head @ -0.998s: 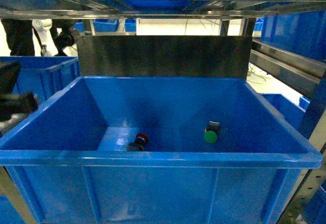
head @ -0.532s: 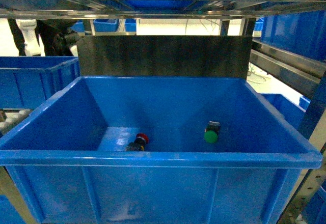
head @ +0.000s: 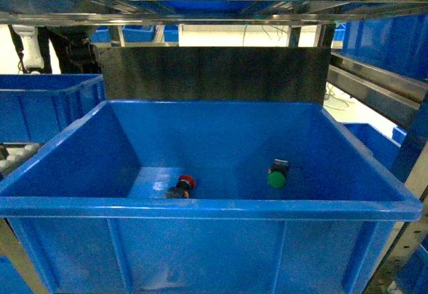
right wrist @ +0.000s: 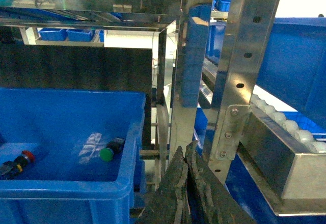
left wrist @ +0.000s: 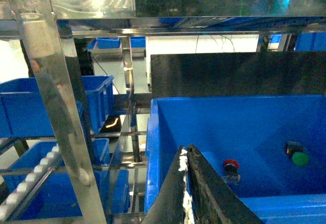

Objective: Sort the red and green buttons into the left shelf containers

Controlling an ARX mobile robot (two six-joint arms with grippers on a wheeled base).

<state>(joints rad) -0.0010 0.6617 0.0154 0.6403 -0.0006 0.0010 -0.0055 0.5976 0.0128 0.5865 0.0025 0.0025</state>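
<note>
Red button (head: 184,183) and green button (head: 277,177) apart in the blue bin (head: 200,208) — left gripper (left wrist: 186,152) and right gripper (right wrist: 186,151) seemingly pressed together, empty.

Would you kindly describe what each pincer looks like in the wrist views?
Left pincer: two dark, flat, wedge-shaped fingers tapering to a point, with whitish worn patches along the inner seam. Right pincer: the same dark tapered wedge form, its surface rough and scuffed. No cables or markings are visible on either.

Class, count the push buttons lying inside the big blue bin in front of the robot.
2. The red button lies left of centre on the bin floor; the green button lies right. Near floor is hidden.
</note>
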